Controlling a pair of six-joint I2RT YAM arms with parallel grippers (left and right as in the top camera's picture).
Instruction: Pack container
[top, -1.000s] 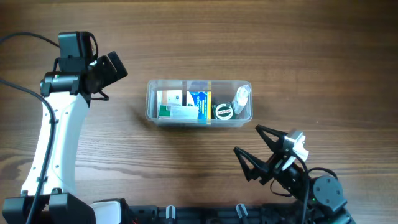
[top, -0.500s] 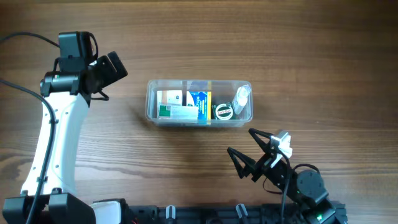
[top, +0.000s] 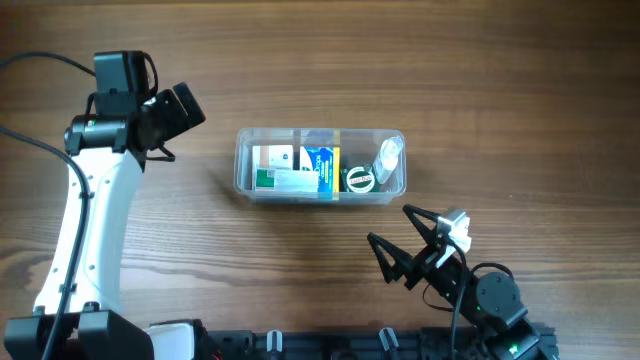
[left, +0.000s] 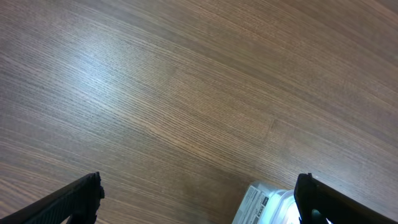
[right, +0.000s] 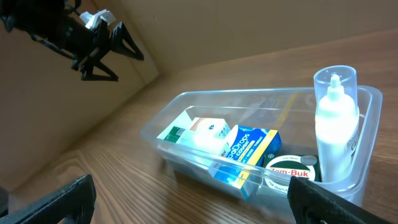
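Presently, container (top: 244, 172): centre of desk (top: 500, 80), holding boxes (top: 285, 170) and bottle (top: 388, 158).
Left jaws: spread, empty.
Right jaws: spread, empty.

**Black left tool (left: 200, 200) spread wide above brown wood-grain bench (left: 186, 93)**

Its two dark fingers (left: 74, 198) sit far apart at the bottom corners. Near the right one peeks a clear plastic tub (left: 283, 206), rounded corner only, with a white printed box (left: 252, 204) at its left edge.

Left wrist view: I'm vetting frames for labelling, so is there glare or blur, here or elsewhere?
Left wrist: pale sheen on the table at upper left, grain clear; right wrist: container sharp, bottle glows bright; overhead: even light, no glare.
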